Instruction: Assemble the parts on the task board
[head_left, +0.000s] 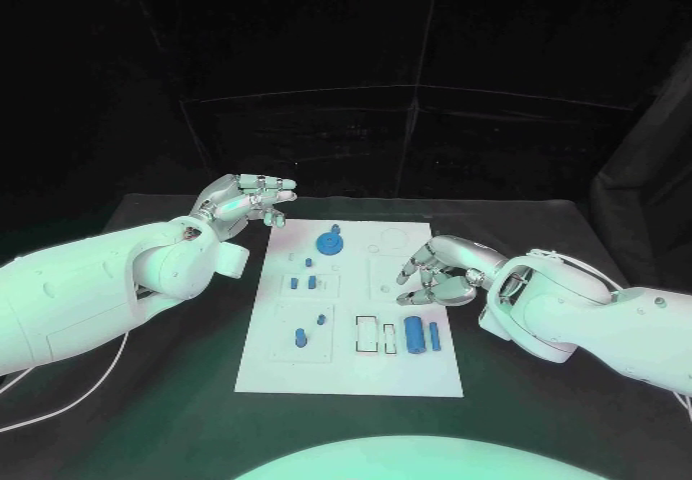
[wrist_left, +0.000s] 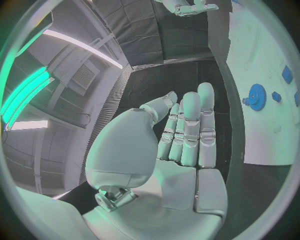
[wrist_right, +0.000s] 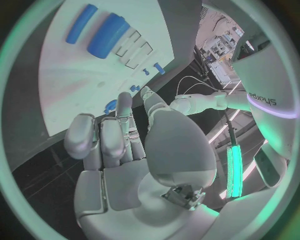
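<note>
Over the task board (head_left: 274, 370), both hands hang empty, fingers loosely spread: left hand (head_left: 245, 203) at eleven o'clock, right hand (head_left: 440, 270) at three; picking a blue part (head_left: 415, 333) seems next

Head camera looking down on the bench (head_left: 173, 400), each wrist camera close behind its hand, all sharing the task board (head_left: 353, 370).

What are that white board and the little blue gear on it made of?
The task board looks like matte white plastic or painted sheet: flat, even, no glare. The blue gear seems moulded or printed plastic, uniformly coloured and dull; neither can be told for certain.
</note>
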